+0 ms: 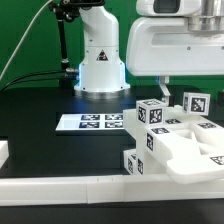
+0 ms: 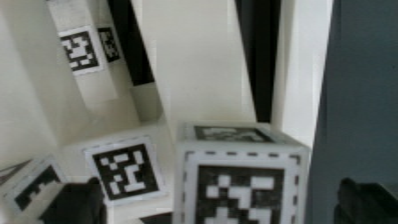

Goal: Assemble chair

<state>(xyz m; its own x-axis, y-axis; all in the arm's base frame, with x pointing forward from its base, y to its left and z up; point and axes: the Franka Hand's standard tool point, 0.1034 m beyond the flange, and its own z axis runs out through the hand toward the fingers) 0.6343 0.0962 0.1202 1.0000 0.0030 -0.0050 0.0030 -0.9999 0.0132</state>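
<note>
The chair parts [image 1: 180, 142] are white blocky pieces with black-and-white tags, clustered at the exterior view's lower right. A tagged square leg [image 1: 152, 113] stands up from the cluster, with another tagged piece [image 1: 195, 101] behind it. My gripper [image 1: 163, 91] hangs just above them. In the wrist view the gripper [image 2: 222, 203] is open. Its dark fingers [image 2: 75, 198] stand either side of the tagged end of a square leg [image 2: 240, 178], with gaps showing. More tagged white bars [image 2: 80, 50] lie beyond.
The marker board [image 1: 95, 122] lies flat on the black table at centre. A low white rim wall [image 1: 70, 186] runs along the front edge. The robot base [image 1: 100, 55] stands at the back, with a green backdrop behind it.
</note>
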